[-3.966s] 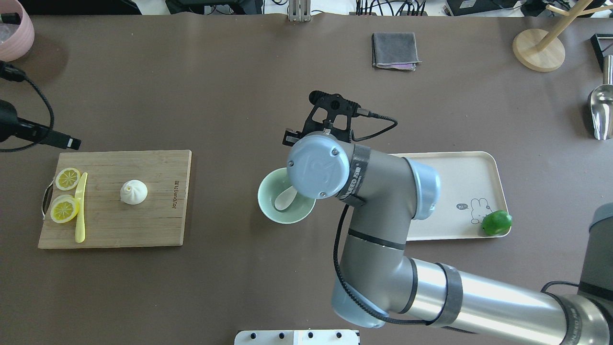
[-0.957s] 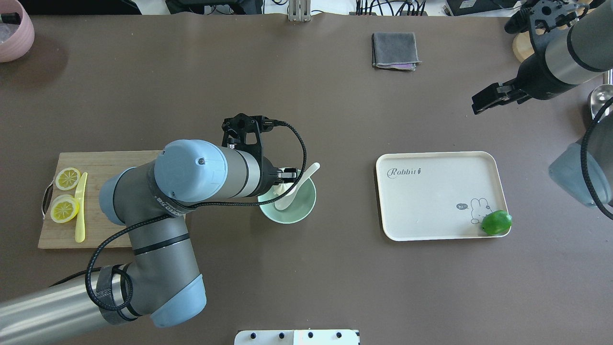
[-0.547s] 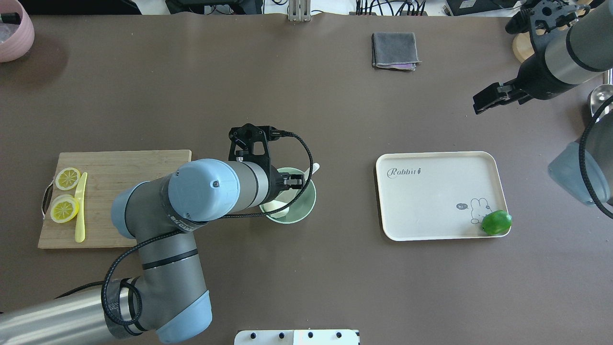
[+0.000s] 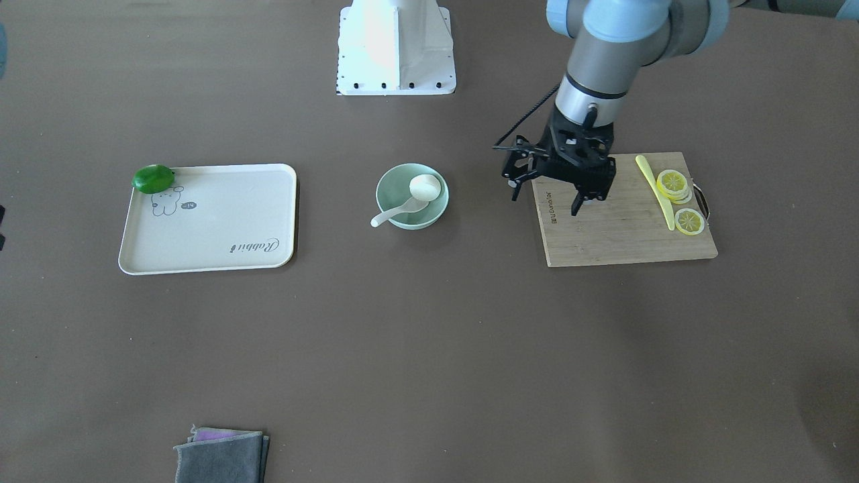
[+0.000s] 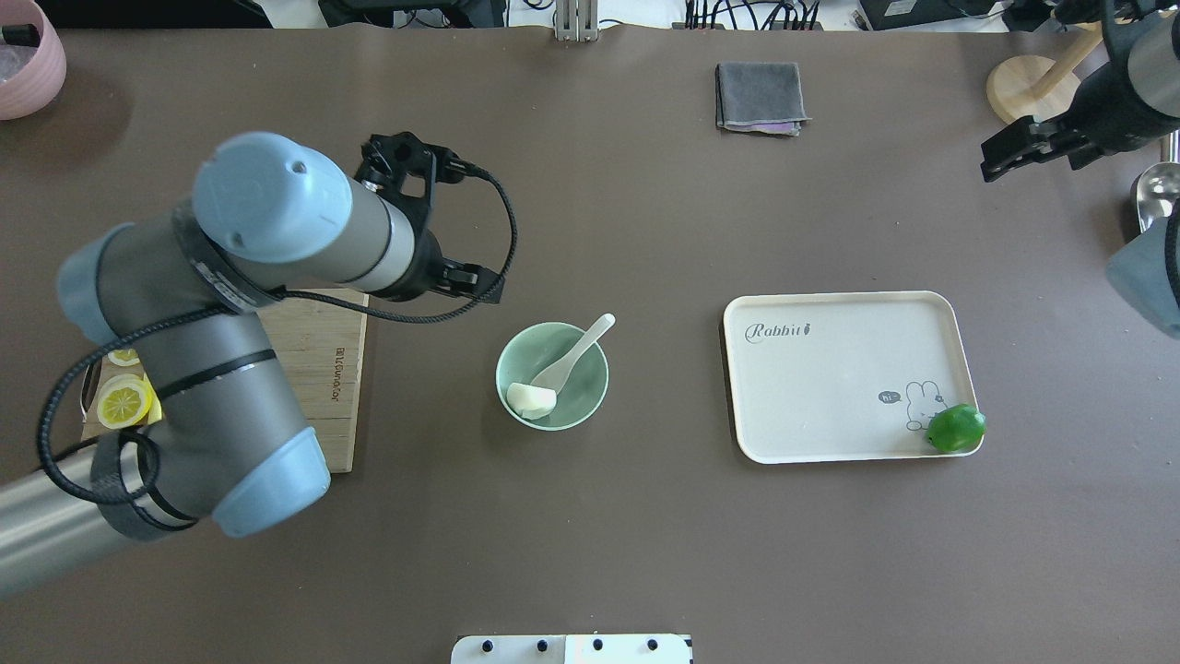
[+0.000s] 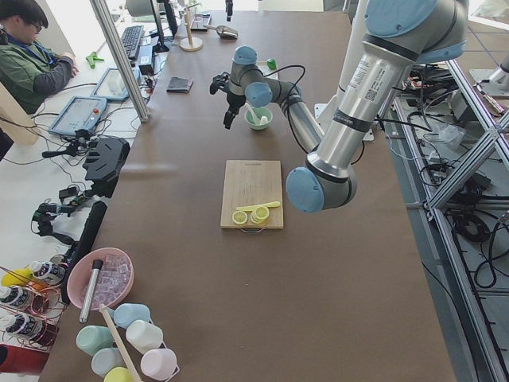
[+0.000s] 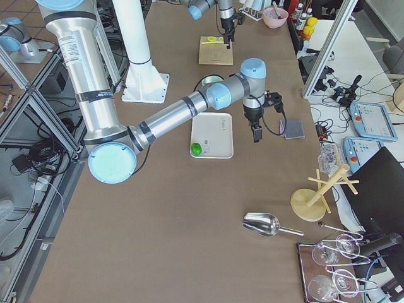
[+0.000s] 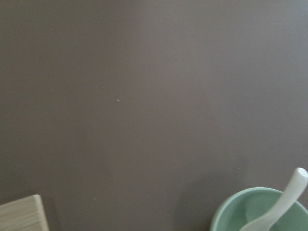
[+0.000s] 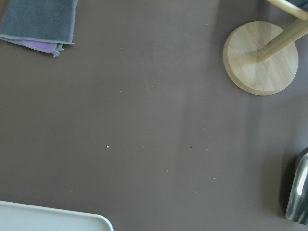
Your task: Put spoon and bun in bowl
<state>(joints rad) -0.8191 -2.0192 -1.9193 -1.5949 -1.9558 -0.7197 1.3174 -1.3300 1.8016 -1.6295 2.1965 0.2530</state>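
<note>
The mint-green bowl (image 5: 590, 395) (image 4: 389, 186) stands mid-table. The white bun (image 5: 532, 398) (image 4: 425, 187) lies inside it on the side towards the cutting board. The white spoon (image 5: 573, 354) (image 4: 394, 214) rests with its scoop in the bowl and its handle over the rim; it also shows in the left wrist view (image 8: 284, 204). My left gripper (image 5: 472, 281) (image 4: 570, 201) is open and empty, raised between the board and the bowl. My right gripper (image 5: 1000, 159) is open and empty, high at the far right.
A wooden cutting board (image 4: 624, 235) holds lemon slices (image 4: 673, 182) and a yellow knife (image 4: 654, 188). A cream tray (image 5: 830, 369) with a lime (image 5: 956, 429) lies right of the bowl. A grey cloth (image 5: 761, 97), a wooden stand (image 5: 1032, 92) and a metal scoop (image 5: 1152, 198) are at the back.
My left gripper has let go of the bun, which now lies in the bowl, and has risen and drawn back left. My right arm has moved farther right.
</note>
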